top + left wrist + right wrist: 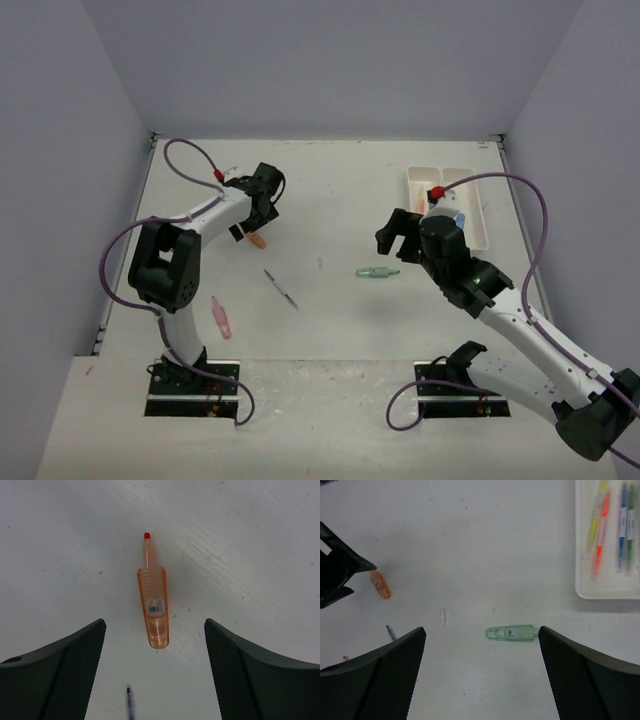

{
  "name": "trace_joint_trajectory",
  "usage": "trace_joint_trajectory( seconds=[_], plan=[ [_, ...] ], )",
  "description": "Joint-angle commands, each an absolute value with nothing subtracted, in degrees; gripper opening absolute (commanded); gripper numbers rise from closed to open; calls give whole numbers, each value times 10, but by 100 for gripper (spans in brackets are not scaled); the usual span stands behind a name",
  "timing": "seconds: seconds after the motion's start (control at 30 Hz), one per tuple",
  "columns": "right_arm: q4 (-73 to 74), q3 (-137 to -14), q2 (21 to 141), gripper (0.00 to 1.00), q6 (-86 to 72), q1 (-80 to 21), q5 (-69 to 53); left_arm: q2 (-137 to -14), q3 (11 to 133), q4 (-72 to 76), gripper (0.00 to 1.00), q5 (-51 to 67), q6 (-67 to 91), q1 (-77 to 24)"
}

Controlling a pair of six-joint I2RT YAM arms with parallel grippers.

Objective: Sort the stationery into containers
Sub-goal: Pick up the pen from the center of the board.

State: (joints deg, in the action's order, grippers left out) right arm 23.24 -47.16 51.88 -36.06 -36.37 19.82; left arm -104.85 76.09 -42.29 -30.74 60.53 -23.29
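Hovering over the white tabletop (330, 200) in the overhead view, the left hand (262, 222) stands spread directly above an orange marker (257, 240). The right hand (397, 235), also spread, hangs close to a green marker (377, 272). A white tray with two compartments sits just behind the right hand, partly hidden by its wrist. A dark pen (281, 288) and a pink marker (221, 317) lie apart from each other, the pen nearer the left arm's hand, the marker nearer its base.

From the left wrist, the orange marker (153, 607) lies flat between the two wide-set fingers (60, 680), touching neither, its red tip pointing away from the hand. The end of the dark pen (129, 702) shows close in under the hand.

From the right wrist, the green marker (511, 633) lies crosswise between the parted fingers (590, 680), closer to the right one and clear of both. A tray (580, 587) ahead and to the hand's right holds yellow, orange, blue and green pens (601, 535) laid lengthwise. Far to the left, the left hand (335, 575) hangs by the orange marker (380, 584).
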Motion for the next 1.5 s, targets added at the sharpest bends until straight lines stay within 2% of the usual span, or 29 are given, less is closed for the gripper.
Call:
trace_joint_trajectory(
  seconds=[0.0,0.17,0.3,0.37,0.47,0.5,0.57,0.6,0.63,0.8,0.83,0.9,1.0,1.07,1.17,1.23,1.3,1.33,1.4,1.47],
  plan=[
    [180,-454,522,95,-327,-366,136,-1102,797,-471,77,-319,646,-230],
    [174,-461,539,93,-312,-366,127,-1102,757,-439,71,-306,664,-230],
    [162,-457,528,91,-308,-366,106,-1118,732,-390,56,-284,641,-227],
    [149,-449,518,91,-308,-366,94,-1121,719,-371,43,-277,637,-226],
    [124,-430,496,91,-309,-366,46,-1105,673,-295,39,-260,623,-224],
    [118,-426,490,91,-311,-366,36,-1100,659,-279,33,-253,619,-221],
    [103,-416,480,91,-315,-366,11,-1083,631,-245,10,-243,614,-218],
    [92,-409,475,91,-318,-366,-5,-1069,616,-229,2,-236,610,-217],
    [73,-399,472,91,-322,-366,-25,-1052,599,-211,0,-230,604,-217],
    [-50,-359,496,95,-365,-366,-191,-936,549,-127,0,-190,521,-249],
    [-75,-354,503,98,-375,-366,-210,-913,548,-119,0,-194,512,-265],
    [-141,-329,517,99,-410,-366,-236,-828,546,-81,0,-196,464,-324],
    [-151,-345,543,98,-431,-367,-226,-761,512,-8,0,-167,418,-415],
    [-152,-357,551,94,-439,-366,-200,-712,469,83,0,-101,386,-445],
    [-134,-365,531,88,-458,-366,-122,-659,426,173,0,-70,354,-483],
    [-132,-372,517,79,-469,-367,-113,-631,381,232,0,-39,337,-494],
    [-132,-386,520,56,-468,-367,-128,-616,356,265,0,1,341,-495],
    [-134,-389,524,51,-461,-368,-134,-612,346,276,0,26,345,-495],
    [-137,-391,531,50,-453,-374,-138,-600,344,287,0,37,347,-500],
    [-141,-387,526,54,-446,-381,-131,-595,349,281,0,35,341,-505]
  ],
)
